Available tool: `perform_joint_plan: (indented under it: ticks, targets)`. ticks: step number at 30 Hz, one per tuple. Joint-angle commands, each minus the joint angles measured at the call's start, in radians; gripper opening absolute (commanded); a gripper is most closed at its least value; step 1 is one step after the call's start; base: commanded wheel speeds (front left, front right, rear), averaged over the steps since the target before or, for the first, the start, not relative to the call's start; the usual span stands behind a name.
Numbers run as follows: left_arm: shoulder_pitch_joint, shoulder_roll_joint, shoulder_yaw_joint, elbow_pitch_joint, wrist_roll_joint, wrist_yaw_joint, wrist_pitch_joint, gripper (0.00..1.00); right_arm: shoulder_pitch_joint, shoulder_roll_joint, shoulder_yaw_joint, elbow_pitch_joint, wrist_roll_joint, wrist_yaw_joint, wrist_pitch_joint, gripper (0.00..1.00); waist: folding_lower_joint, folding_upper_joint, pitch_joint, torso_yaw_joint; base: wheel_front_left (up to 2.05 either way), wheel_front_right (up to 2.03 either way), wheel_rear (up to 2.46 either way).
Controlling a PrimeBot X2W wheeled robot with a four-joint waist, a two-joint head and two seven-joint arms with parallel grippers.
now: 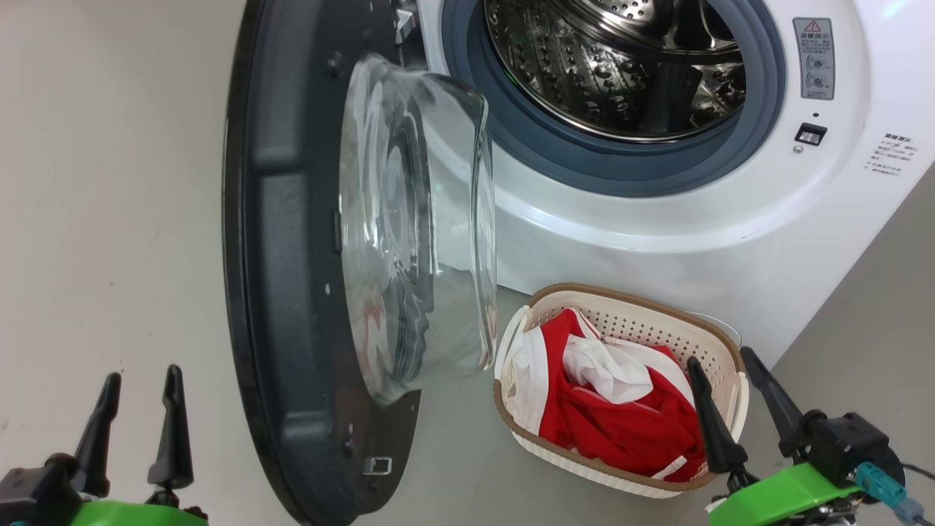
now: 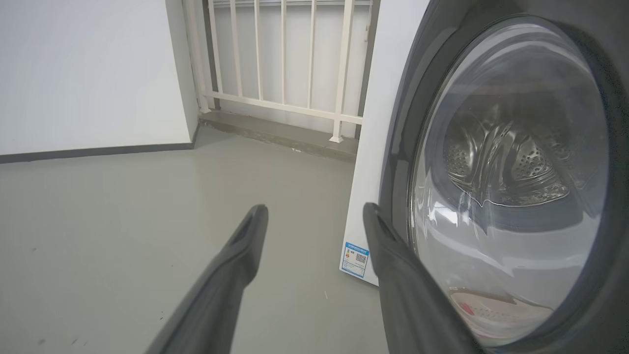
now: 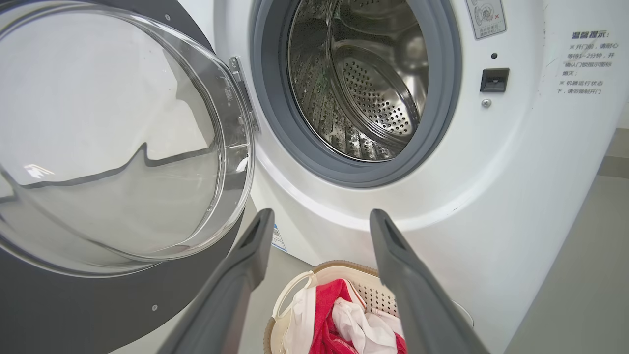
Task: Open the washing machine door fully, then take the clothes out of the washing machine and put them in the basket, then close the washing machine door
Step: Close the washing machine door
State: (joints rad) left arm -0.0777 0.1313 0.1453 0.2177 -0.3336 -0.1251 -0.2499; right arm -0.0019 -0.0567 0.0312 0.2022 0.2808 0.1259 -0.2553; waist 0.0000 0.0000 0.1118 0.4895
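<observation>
You see one washing machine (image 1: 657,234), one door (image 1: 285,292) open at left, one basket (image 1: 621,296) of clothes (image 1: 621,424); left gripper (image 1: 143,376), right gripper (image 1: 719,358) gape empty.

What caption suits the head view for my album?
Red clothes in the basket, washing machine door open on an empty drum, left gripper and right gripper open.

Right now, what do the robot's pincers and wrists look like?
The left pincer and right pincer each have two long, dark, tapering fingers set on a black block. Behind each block sits a bright green collar. On the right wrist, a teal plug carries a thin cable.
</observation>
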Motion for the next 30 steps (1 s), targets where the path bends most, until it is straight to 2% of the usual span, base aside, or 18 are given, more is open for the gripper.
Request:
perform_joint_plan:
  ticks: [1,18,27,28,29,30]
  targets:
    - [-0.006,0.021,0.038,-0.013,0.006,-0.006,-0.012,1.00,0.000,0.000,0.021,-0.021,0.008,0.005,-0.006,1.00,0.0000,0.0000,-0.002,0.000,0.00,0.00,0.00]
    - [-0.005,0.030,0.041,-0.008,0.009,-0.006,-0.012,1.00,0.004,0.005,0.024,-0.021,0.008,0.005,-0.006,1.00,0.0000,0.0000,-0.012,0.000,0.00,0.00,0.00]
    - [-0.020,0.051,0.029,-0.001,-0.030,-0.006,-0.012,1.00,-0.001,0.006,0.029,-0.020,0.009,0.005,-0.006,1.00,0.0000,0.0000,-0.010,-0.002,0.00,0.00,0.00]
    - [-0.023,0.055,0.024,0.002,-0.034,-0.006,-0.012,0.77,-0.001,0.006,0.029,-0.020,0.009,0.005,-0.006,1.00,0.0000,0.0000,-0.010,-0.002,0.00,0.00,0.00]
    - [-0.027,0.059,0.021,0.002,-0.040,-0.006,-0.012,0.44,-0.001,0.006,0.029,-0.021,0.008,0.005,-0.006,1.00,0.0000,0.0000,-0.010,-0.003,0.00,0.00,0.00]
    - [-0.031,0.062,0.015,0.002,-0.050,-0.006,-0.012,0.00,-0.001,0.006,0.029,-0.021,0.008,0.005,-0.006,1.00,0.0000,0.0000,-0.011,-0.003,0.00,0.00,0.00]
